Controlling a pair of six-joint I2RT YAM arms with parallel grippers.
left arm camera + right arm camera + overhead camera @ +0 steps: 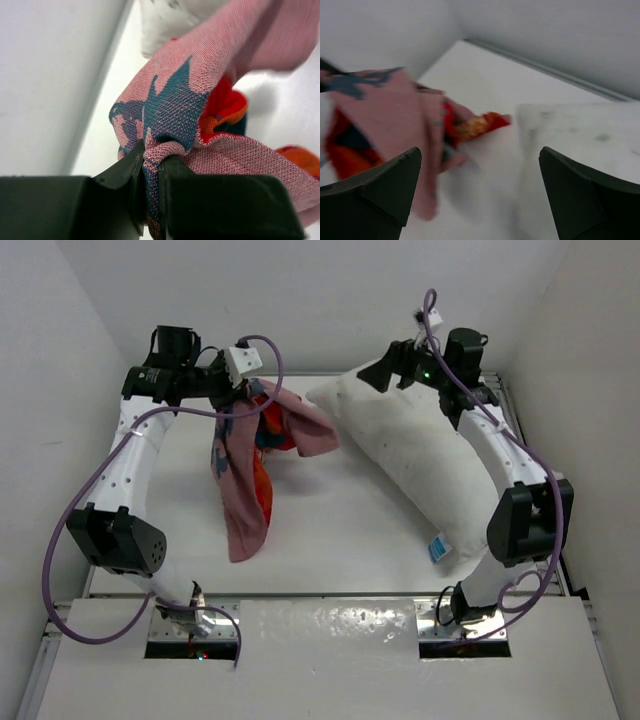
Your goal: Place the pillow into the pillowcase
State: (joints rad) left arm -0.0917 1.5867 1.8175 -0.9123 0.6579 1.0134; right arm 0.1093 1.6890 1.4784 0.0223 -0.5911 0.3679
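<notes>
Top external view: the left gripper (240, 392) pinches a bunched fold of the pillowcase (243, 495), which drapes down onto the tabletop (340, 530). The right gripper (383, 375), jaws wide, hovers at the far end of the pillow (420, 460).

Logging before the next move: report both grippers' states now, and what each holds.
Left gripper: closed, fingers pinching a bunched fold of the pillowcase.
Right gripper: open wide, holding nothing.
</notes>
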